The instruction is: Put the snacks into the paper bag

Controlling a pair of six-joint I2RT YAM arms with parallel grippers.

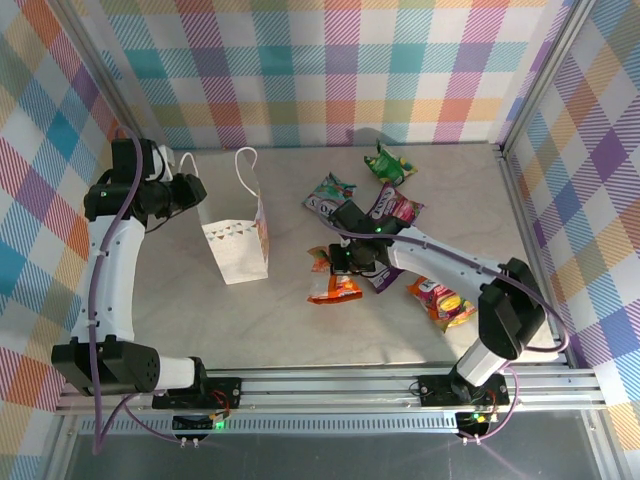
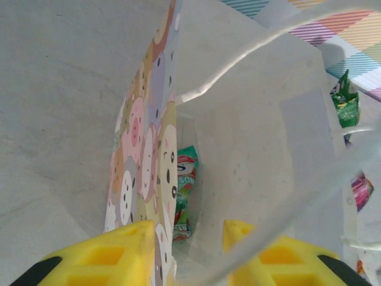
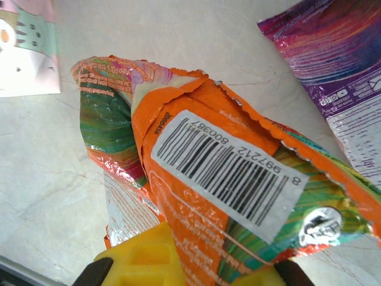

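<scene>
Snacks (image 1: 395,207) lie loose on the pale table (image 1: 300,335), right of its middle. Taking the far wall as twelve, we see a green packet (image 1: 388,163) at about one o'clock and a teal packet (image 1: 325,192) near twelve. A purple packet (image 1: 384,280) lies just past three, and a yellow-and-orange packet (image 1: 442,303) farther out on the same line. The paper bag (image 1: 236,238) stands upright at nine o'clock from the table's centre, mouth open, apart from the loose pile. Our right gripper (image 1: 346,262) is clenched on an orange packet (image 1: 335,290). In the right wrist view its yellow fingers (image 3: 137,262) pinch the crumpled foil at the lower edge, barcode toward the camera. The purple packet is at one o'clock of it and a corner of the bag at ten; whether the foil is clear of the table we cannot tell. Our left gripper (image 1: 196,190) sits at the bag's rim on its ten o'clock side. In the left wrist view its jaws stand parted, one finger (image 2: 113,259) outside the printed wall and the other inside — released, not squeezing the paper. Down in the bag a teal-and-red packet (image 2: 186,185) already lies against that wall.
</scene>
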